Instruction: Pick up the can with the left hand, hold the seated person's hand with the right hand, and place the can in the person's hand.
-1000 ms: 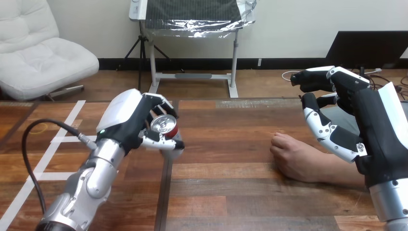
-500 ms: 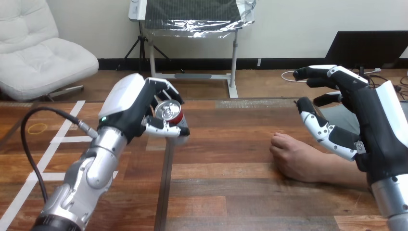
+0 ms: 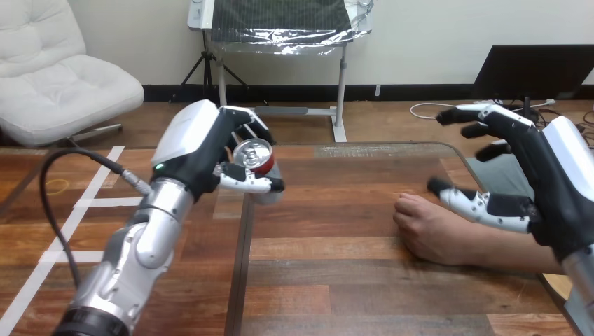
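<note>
Head view: left hand (image 3: 198,149) around the can (image 3: 254,156), right hand (image 3: 552,183) splayed.

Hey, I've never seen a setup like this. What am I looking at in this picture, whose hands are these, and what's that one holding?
The picture comes from a camera on a humanoid robot's head, looking down over a wooden table. The two black-and-white machine hands are the robot's own. Its left hand has its fingers curled round a can, which seems to be held up off the table. Its right hand is open with its fingers spread, hovering well above the level of the person's hand, which rests on the table. The two do not appear to touch.
</note>
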`<action>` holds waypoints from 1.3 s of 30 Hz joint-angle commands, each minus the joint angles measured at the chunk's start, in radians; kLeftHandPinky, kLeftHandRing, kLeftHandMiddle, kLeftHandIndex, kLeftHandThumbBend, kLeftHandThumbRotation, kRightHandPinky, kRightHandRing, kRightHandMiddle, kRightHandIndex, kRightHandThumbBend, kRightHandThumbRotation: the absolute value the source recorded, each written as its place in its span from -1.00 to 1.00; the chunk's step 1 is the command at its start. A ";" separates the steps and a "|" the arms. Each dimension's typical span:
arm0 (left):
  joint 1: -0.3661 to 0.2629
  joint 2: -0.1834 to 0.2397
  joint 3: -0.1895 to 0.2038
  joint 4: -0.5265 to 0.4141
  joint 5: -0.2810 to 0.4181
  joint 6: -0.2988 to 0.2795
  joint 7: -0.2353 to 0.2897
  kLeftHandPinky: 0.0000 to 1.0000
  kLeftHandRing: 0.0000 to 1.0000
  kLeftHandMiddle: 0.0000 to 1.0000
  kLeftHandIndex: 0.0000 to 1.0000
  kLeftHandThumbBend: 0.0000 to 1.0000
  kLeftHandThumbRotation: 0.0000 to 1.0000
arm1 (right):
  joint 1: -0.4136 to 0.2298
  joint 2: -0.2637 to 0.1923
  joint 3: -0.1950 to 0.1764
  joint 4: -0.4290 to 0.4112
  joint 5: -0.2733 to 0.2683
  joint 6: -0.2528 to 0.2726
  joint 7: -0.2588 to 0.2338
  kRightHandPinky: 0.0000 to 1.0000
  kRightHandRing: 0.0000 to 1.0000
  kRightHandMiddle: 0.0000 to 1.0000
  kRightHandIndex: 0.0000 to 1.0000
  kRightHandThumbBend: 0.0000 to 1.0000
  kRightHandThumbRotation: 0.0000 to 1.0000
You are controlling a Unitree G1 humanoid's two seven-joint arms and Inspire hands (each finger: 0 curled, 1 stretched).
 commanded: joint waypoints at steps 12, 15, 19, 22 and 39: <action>-0.141 -0.065 0.005 -0.001 0.009 -0.014 0.021 -0.35 -0.24 -0.10 0.01 0.23 -1.00 | -0.108 -0.250 -0.025 0.140 -0.086 0.019 0.120 0.35 0.63 0.70 0.58 0.69 -1.00; -0.145 -0.072 0.003 0.000 0.013 -0.011 0.020 -0.36 -0.24 -0.11 0.01 0.24 -1.00 | -0.121 -0.286 -0.021 0.175 -0.098 0.014 0.139 0.38 0.65 0.71 0.60 0.71 -1.00; -0.149 -0.081 0.003 0.004 0.017 -0.010 0.020 -0.36 -0.24 -0.10 0.00 0.24 -1.00 | -0.140 -0.331 -0.012 0.229 -0.111 -0.003 0.155 0.41 0.67 0.72 0.61 0.76 -1.00; -0.151 -0.087 0.003 0.006 0.019 -0.009 0.019 -0.35 -0.23 -0.10 0.00 0.24 -1.00 | -0.158 -0.360 -0.001 0.274 -0.129 -0.010 0.164 0.42 0.67 0.71 0.61 0.78 -1.00; -0.152 -0.099 0.001 0.008 0.033 -0.013 0.017 -0.36 -0.24 -0.10 -0.01 0.24 -1.00 | -0.302 -0.466 0.121 0.484 -0.248 -0.006 0.245 0.59 0.72 0.71 0.64 0.77 -1.00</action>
